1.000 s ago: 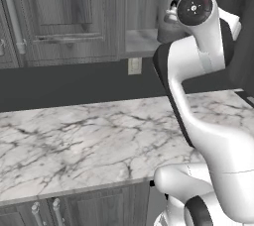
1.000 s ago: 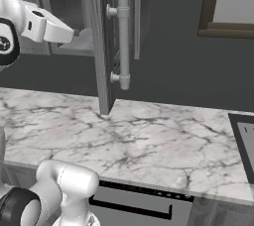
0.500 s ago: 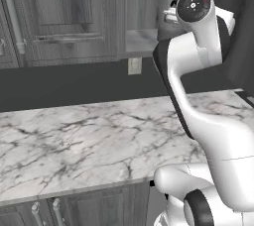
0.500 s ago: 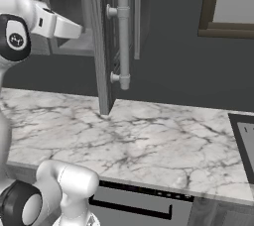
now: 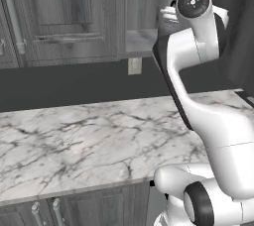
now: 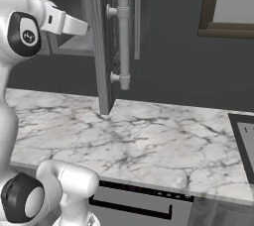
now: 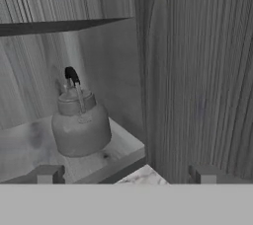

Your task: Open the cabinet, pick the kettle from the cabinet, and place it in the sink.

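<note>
Cabinet: While its recessed-panel door with the long vertical silver bar handle stands swung out toward the right base camera, the tall dark grey wood-grain wall cabinet is open, and its paler grey shelf shows inside.
Kettle: The small squat grey metal kettle, with a rounded body and a thin arched handle with a black grip, sits upright on that shelf, near the front edge and close to the cabinet's side wall.
Gripper: The two-finger gripper points into the cabinet; its grey fingertips are spread wide with nothing between them, short of the kettle.
Counter: White marble counter below the cabinet.
Sink: A dark edge at the far right of the right base view may be the black basin; too little shows to be sure.
</note>
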Motion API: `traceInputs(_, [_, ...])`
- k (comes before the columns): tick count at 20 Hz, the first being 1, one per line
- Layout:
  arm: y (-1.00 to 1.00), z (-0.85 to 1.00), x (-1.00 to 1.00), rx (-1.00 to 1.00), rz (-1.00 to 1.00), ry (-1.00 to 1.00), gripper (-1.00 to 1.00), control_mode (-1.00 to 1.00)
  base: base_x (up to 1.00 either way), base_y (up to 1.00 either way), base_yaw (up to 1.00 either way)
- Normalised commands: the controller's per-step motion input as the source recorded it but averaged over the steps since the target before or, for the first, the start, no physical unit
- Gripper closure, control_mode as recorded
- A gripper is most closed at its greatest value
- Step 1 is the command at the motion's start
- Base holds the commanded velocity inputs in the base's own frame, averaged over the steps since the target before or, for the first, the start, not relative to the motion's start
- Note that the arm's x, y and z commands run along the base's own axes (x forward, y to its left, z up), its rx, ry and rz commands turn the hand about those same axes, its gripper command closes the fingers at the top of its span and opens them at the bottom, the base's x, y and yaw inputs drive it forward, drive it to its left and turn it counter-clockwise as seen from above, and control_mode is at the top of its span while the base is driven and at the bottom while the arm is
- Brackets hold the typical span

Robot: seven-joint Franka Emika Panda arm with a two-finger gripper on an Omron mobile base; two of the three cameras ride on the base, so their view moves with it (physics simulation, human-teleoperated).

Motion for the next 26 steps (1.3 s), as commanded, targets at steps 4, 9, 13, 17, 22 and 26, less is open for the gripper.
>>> traceInputs(4, [0.0, -0.04, 0.21, 0.0, 0.08, 0.0, -1.0, -1.0, 0.0, 0.0, 0.0])
traceInputs(9, [-0.04, -0.03, 0.2, 0.0, 0.09, 0.0, -1.0, -1.0, 0.0, 0.0, 0.0])
traceInputs(13, [-0.03, -0.02, 0.28, 0.0, 0.09, 0.03, -1.0, -1.0, 0.0, 0.0, 0.0])
traceInputs(17, [0.0, 0.0, 0.33, 0.0, 0.08, 0.03, -1.0, -1.0, 0.0, 0.0, 0.0])
traceInputs(22, [0.0, 0.0, 0.32, 0.0, 0.06, 0.0, -1.0, -1.0, 0.0, 0.0, 0.0])
traceInputs(26, [0.02, 0.01, 0.36, 0.0, 0.03, 0.0, -1.0, -1.0, 0.0, 0.0, 0.0])
